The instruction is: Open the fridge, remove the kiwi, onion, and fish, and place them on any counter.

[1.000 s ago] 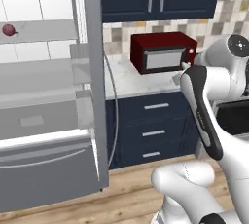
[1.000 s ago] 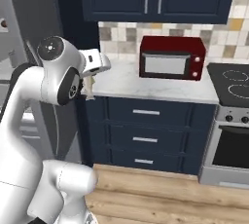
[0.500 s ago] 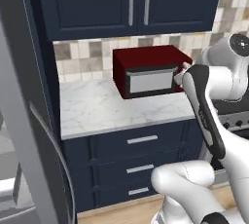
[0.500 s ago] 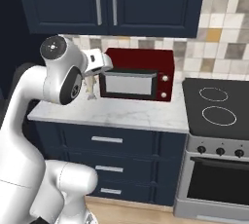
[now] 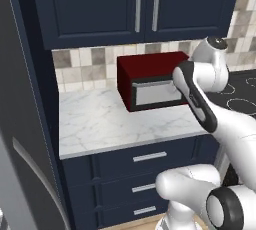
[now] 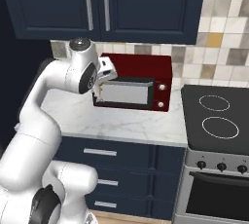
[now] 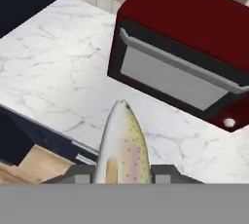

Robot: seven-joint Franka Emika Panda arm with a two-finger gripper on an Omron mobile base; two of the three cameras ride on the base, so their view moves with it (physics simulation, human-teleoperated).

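Between the two dark finger tips of the gripper (image 7: 121, 177), at the bottom of the hand view, the fish (image 7: 121, 145) is held, the jaws drawn narrow against its flanks. It is seen as a slender, tapered body that ends in a rounded point away from the hand; its surface is smooth and pale silver, washed with yellow-green and pink and dotted with small dark speckles. It is carried in the air above the counter (image 7: 58, 82), near the front edge of the slab.

That counter is a white marble slab crossed by thin grey veins, matte rather than glossy, and it is set over navy drawers (image 5: 145, 159) with slim silver bar handles. Upon it a boxy microwave (image 7: 194, 47) is stood, with a dark-red casing, a black front frame, a flat grey door panel topped by a long silver handle, and a small round white knob at one corner. No lettering can be read on it.

Behind it the wall is covered by square tiles (image 6: 219, 38) in beige, grey and tan. Navy upper cabinets (image 5: 145, 9) with vertical silver handles are hung above. To the right, a glossy black stovetop (image 6: 219, 121) with thin white burner rings is seen. At the left edge of the left base view, the grey fridge (image 5: 20, 174) door with a curved handle is shown.
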